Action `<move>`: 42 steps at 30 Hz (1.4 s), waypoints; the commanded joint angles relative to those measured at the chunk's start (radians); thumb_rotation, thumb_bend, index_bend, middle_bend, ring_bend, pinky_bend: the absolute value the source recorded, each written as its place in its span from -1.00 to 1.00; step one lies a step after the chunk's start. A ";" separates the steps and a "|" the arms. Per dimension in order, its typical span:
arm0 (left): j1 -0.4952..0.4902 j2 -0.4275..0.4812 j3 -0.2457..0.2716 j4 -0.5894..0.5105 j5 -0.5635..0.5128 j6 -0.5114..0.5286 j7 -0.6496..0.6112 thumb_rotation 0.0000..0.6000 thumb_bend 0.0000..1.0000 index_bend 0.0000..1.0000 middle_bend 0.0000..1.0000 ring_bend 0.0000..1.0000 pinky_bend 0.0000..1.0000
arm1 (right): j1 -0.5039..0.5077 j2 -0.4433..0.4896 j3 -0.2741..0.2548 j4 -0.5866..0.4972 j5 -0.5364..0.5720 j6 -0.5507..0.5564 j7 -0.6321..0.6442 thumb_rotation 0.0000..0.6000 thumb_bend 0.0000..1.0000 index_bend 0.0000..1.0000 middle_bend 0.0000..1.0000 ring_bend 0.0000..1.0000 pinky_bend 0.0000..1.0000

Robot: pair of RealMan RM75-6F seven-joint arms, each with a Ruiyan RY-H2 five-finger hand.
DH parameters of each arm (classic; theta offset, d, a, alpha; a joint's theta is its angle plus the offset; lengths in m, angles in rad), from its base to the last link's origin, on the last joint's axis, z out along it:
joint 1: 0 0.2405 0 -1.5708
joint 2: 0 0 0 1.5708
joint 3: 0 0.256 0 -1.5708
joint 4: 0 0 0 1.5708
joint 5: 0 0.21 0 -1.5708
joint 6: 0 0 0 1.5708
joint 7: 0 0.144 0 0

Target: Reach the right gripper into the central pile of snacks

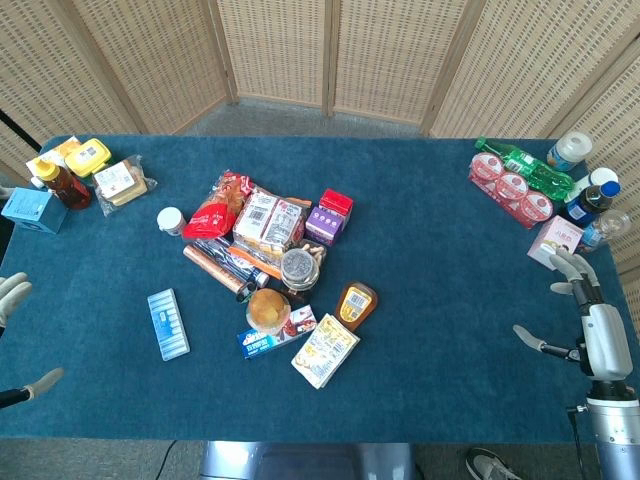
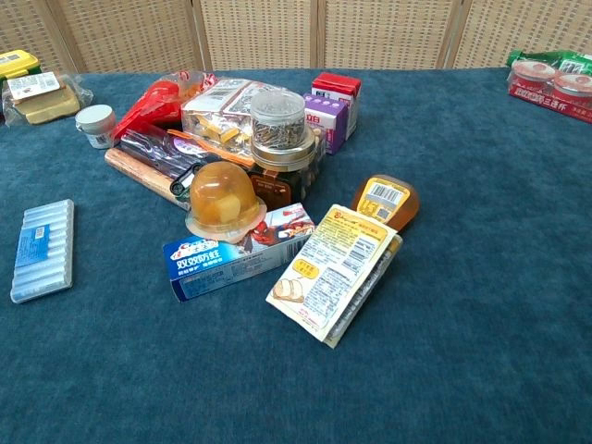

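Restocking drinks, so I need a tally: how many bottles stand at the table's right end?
About 5, maybe more hidden: a green bottle lying behind the red cups, two white-capped ones at the far corner, and a dark blue-capped one nearer the right hand, with a clear one beside it.

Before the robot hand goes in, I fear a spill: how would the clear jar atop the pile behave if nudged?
The clear jar perches on uneven packets, so it would probably tip. Being round, it may roll. Smooth walls look slippery.
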 commanded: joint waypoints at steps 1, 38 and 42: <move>0.000 0.001 0.000 -0.001 0.000 -0.001 -0.001 1.00 -0.75 -1.00 -1.00 -1.00 -1.00 | -0.001 0.000 -0.001 0.001 0.002 -0.002 0.000 1.00 -0.89 -0.78 -0.83 -0.93 -0.33; -0.004 0.000 -0.015 0.004 -0.043 -0.011 -0.001 1.00 -0.75 -1.00 -1.00 -1.00 -1.00 | 0.403 -0.248 0.115 -0.153 0.158 -0.447 -0.388 1.00 -1.00 -1.00 -1.00 -1.00 -1.00; -0.005 0.000 -0.018 0.007 -0.058 -0.016 -0.005 1.00 -0.75 -1.00 -1.00 -1.00 -1.00 | 0.453 -0.295 0.136 -0.123 0.214 -0.493 -0.413 1.00 -1.00 -1.00 -1.00 -1.00 -1.00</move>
